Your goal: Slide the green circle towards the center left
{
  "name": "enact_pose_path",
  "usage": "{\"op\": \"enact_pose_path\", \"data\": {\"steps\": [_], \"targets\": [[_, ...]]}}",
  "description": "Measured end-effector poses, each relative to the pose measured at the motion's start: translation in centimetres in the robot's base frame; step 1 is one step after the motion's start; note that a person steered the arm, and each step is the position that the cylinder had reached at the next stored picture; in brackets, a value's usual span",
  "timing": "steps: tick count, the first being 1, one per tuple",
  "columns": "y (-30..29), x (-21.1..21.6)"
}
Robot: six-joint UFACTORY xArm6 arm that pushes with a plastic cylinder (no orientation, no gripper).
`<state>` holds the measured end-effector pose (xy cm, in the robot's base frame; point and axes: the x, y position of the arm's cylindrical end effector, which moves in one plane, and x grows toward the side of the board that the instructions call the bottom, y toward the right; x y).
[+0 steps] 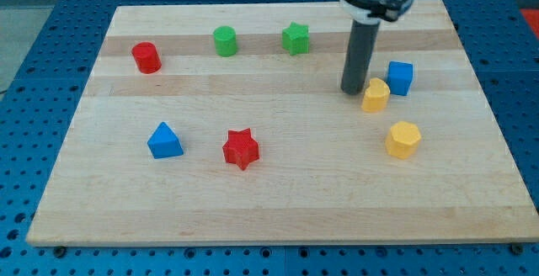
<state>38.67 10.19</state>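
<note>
The green circle [225, 40] stands near the view's top, left of the middle of the wooden board [278, 200]. A green star [296, 38] is to its right. My tip [352, 89] rests on the board at the view's right, far to the right of the green circle and below and to the right of the green star. It sits just left of a yellow block [376, 95], about touching it. The rod rises from the tip to the arm at the view's top.
A red cylinder [146, 57] is at the upper left. A blue triangle-like block [164, 140] and a red star [241, 148] lie at lower left. A blue cube [400, 77] and a yellow hexagon [403, 139] are at the right.
</note>
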Motion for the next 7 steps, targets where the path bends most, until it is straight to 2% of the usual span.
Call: {"op": "enact_pose_path", "data": {"steps": [1,2,3,4,5,7], "targets": [[2.9,0.0],[3.3,3.0],[4.2,3.6],[-0.7,3.7],[-1.7,6.0],[3.0,7.2]]}}
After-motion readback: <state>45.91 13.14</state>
